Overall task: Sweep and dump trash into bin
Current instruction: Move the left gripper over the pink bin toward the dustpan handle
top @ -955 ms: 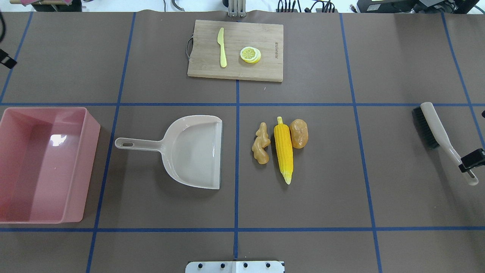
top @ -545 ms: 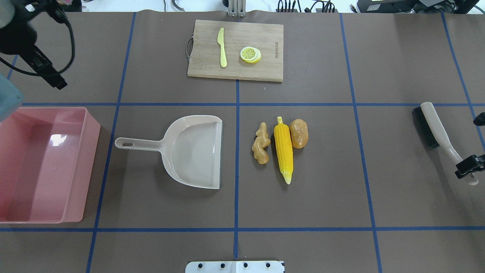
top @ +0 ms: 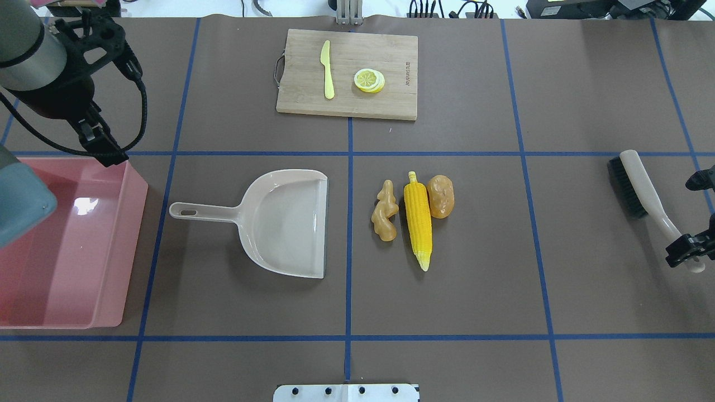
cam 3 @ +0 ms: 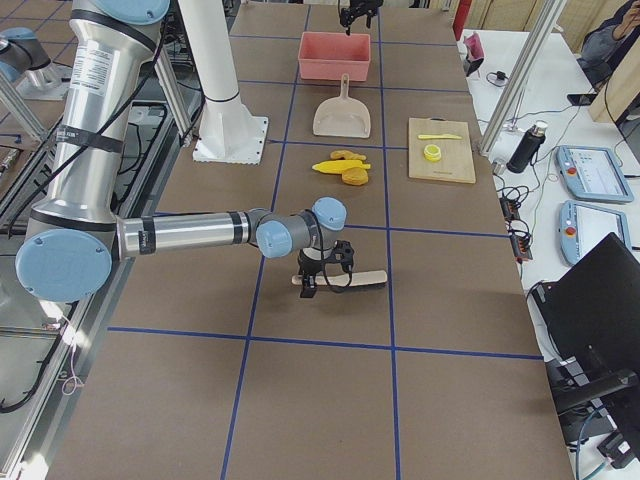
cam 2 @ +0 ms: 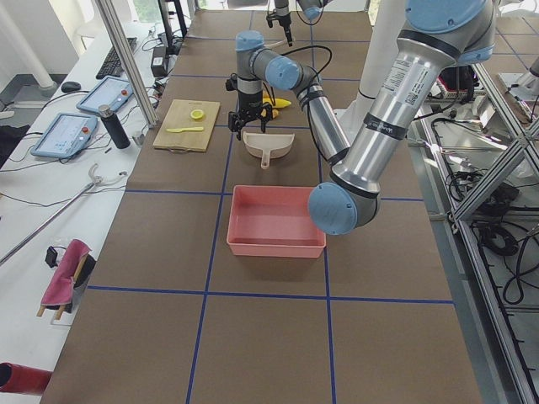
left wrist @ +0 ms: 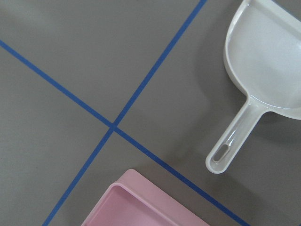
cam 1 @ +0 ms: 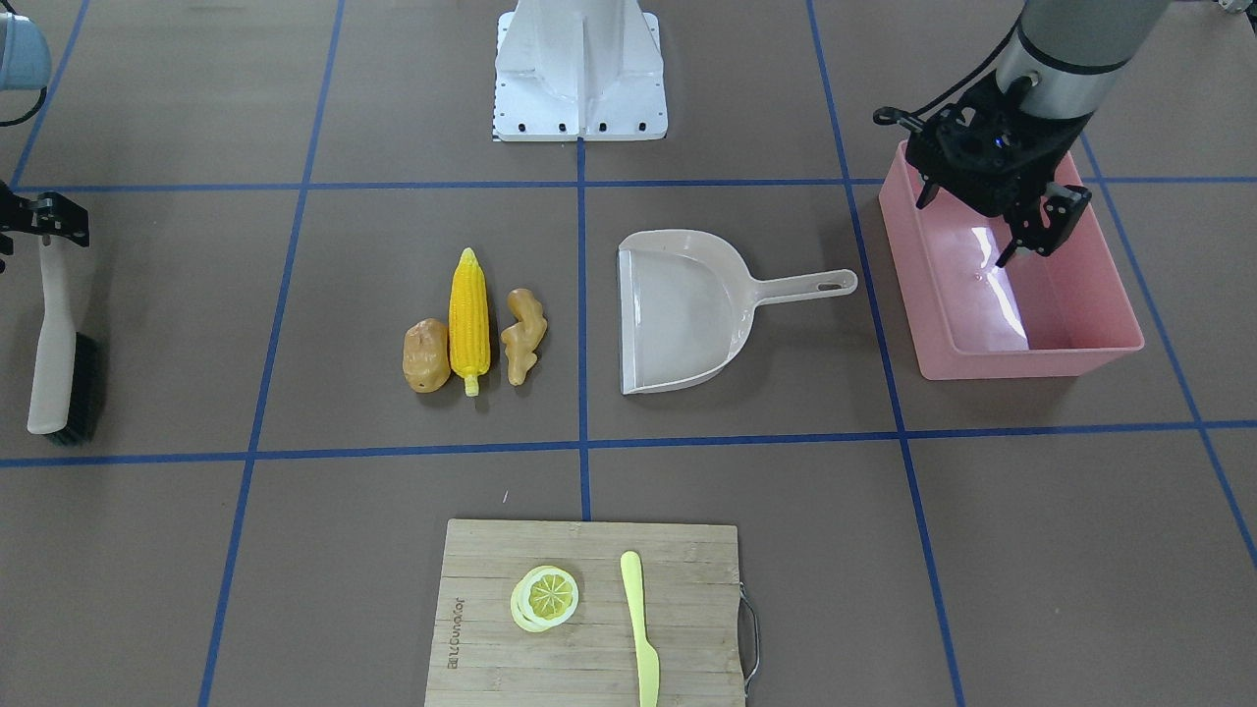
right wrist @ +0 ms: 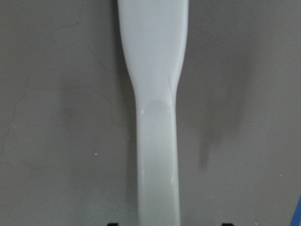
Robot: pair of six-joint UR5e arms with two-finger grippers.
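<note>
The corn cob, the potato and the ginger root lie side by side right of centre. The beige dustpan lies to their left with its mouth toward them. The pink bin stands at the far left. My left gripper hangs open and empty above the bin's far right corner; its wrist view shows the dustpan handle and a bin corner. My right gripper is open, its jaws on either side of the brush handle.
A wooden cutting board at the far middle carries a yellow knife and a lemon slice. The robot's base plate sits at the near edge. Blue tape lines cross the brown table.
My left arm has swung in from the left edge to over the bin's far corner. My right gripper has shifted slightly along the brush handle toward its end. The objects have not moved.
</note>
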